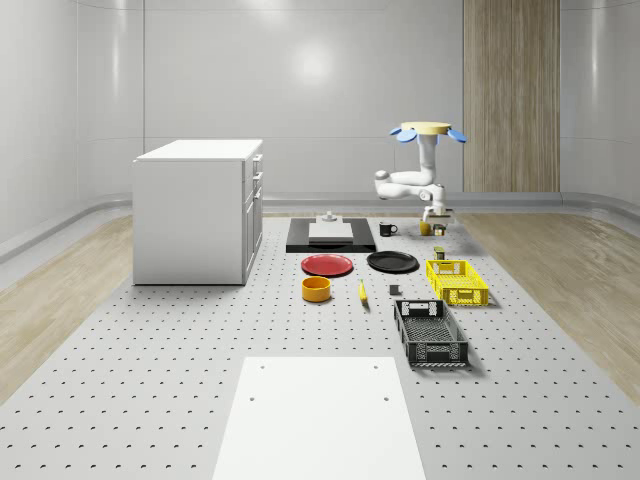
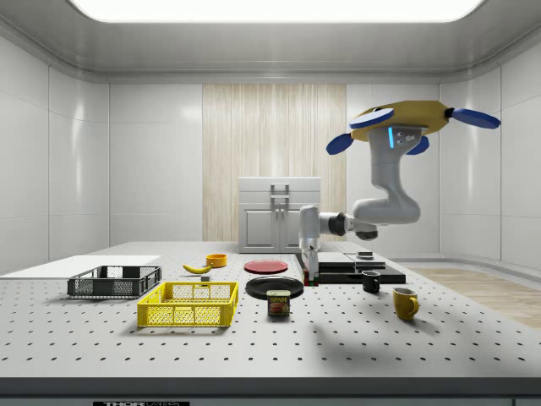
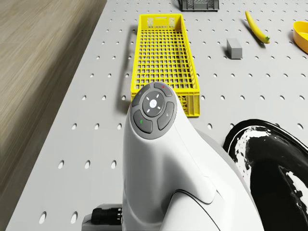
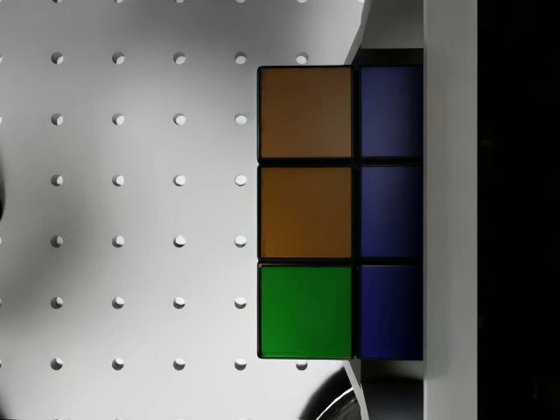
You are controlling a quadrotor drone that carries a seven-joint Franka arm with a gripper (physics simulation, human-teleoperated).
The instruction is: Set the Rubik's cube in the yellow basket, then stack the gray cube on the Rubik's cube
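Observation:
The drone (image 1: 428, 131) hovers high over the far right part of the perforated table, and its white arm (image 3: 159, 144) reaches down. The gripper (image 2: 311, 271) hangs at table level beside the black plate (image 2: 274, 287), right at the Rubik's cube (image 2: 314, 277). In the wrist view the Rubik's cube (image 4: 306, 210) is very close, showing orange, orange and green tiles with a blue face beside them. The yellow basket (image 1: 470, 297) (image 3: 161, 18) stands empty a short way off. The small gray cube (image 1: 394, 291) (image 3: 234, 48) lies on the table between the basket and the banana (image 3: 256, 27).
A black basket (image 1: 430, 333), orange bowl (image 1: 316, 289), red plate (image 1: 327, 265), black slab (image 1: 330, 236), two mugs (image 2: 405, 302) (image 2: 370, 282) and a can (image 2: 278, 304) stand on the table. A white cabinet (image 1: 195, 210) rises at the whole-scene view's left.

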